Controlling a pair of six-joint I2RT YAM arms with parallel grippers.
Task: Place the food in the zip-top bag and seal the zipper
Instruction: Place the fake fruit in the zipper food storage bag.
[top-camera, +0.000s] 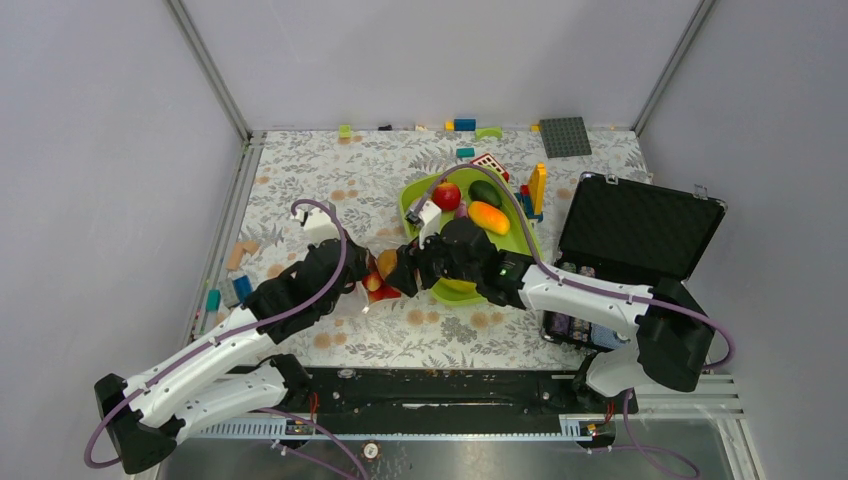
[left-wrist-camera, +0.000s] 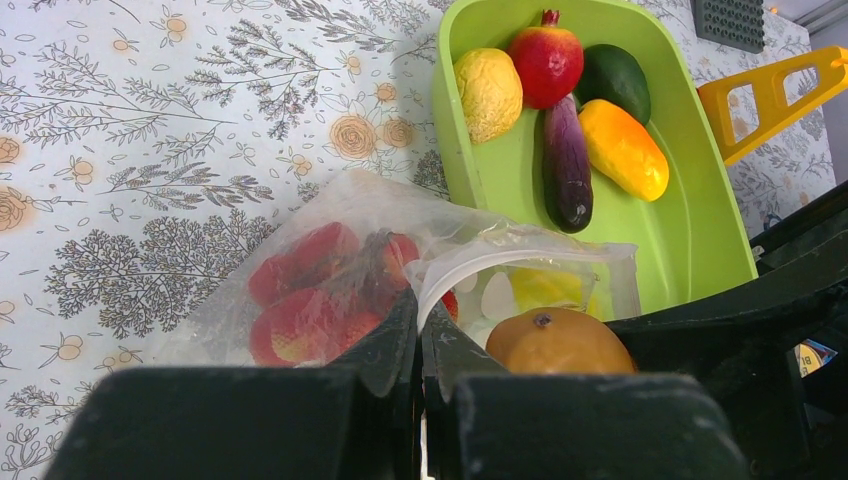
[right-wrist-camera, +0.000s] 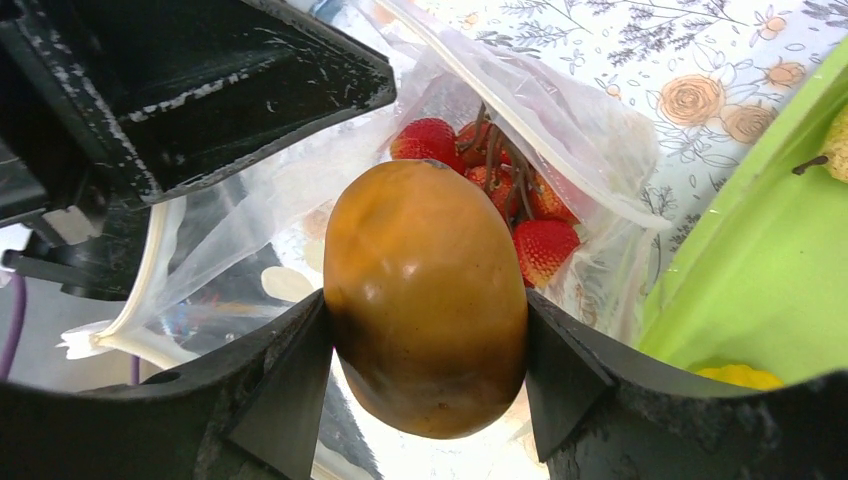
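My left gripper (left-wrist-camera: 418, 322): jaws pinched shut on the mouth edge of the clear dotted plastic zip-top bag (left-wrist-camera: 300, 235); my right gripper (right-wrist-camera: 425, 345): jaws spread wide, clamping a brown-orange oval toy fruit (right-wrist-camera: 425, 290) at the bag's open mouth; red toy berries (left-wrist-camera: 300, 305) inside; bag on the floral bench (left-wrist-camera: 150, 150), just beside the lime-green plastic tray (left-wrist-camera: 700, 250).

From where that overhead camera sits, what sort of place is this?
Probably a robot test booth, not a kitchen: plain grey walls close in one table, a left arm and a right arm are bolted at its edge, and the fruit is plastic toys in a tray.
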